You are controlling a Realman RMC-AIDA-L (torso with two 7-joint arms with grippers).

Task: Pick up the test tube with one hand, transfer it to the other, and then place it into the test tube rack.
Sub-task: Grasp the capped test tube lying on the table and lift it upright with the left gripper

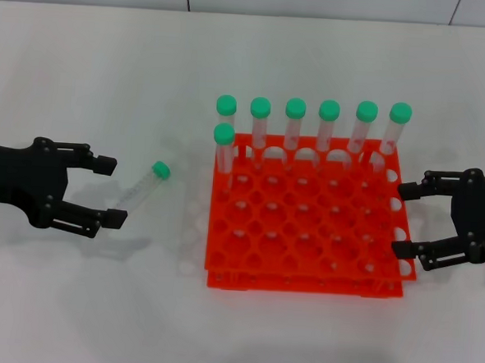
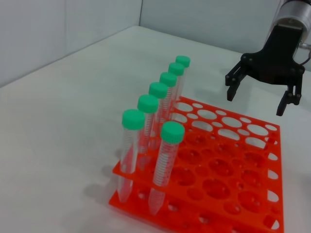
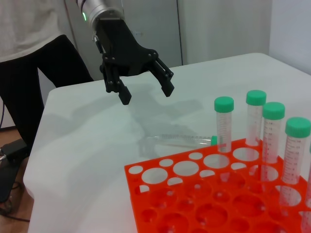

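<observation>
**Both grippers open and empty, loose tube flat on the table**

Nearest the camera: orange-red rack (image 1: 306, 226) on the white table (image 1: 92, 82), most holes vacant. Flanked at mid-depth by two low, level arms reaching inward. Left gripper (image 1: 108, 191), green ring glowing at its wrist in the right wrist view, spread wide, gripping nothing, hovered above the table with fingertips near the loose tube but apart from it. Right gripper (image 1: 406, 219) likewise wide open and empty, poised at the rack's right edge, fingertips over the outermost holes.

Loose test tube (image 1: 145, 185) lay on its side between left gripper and rack, clear body, green cap angled toward the far side. Farther back, seven green-capped tubes (image 1: 294, 123) stood upright: six along the rear row, one just in front at the left corner.
</observation>
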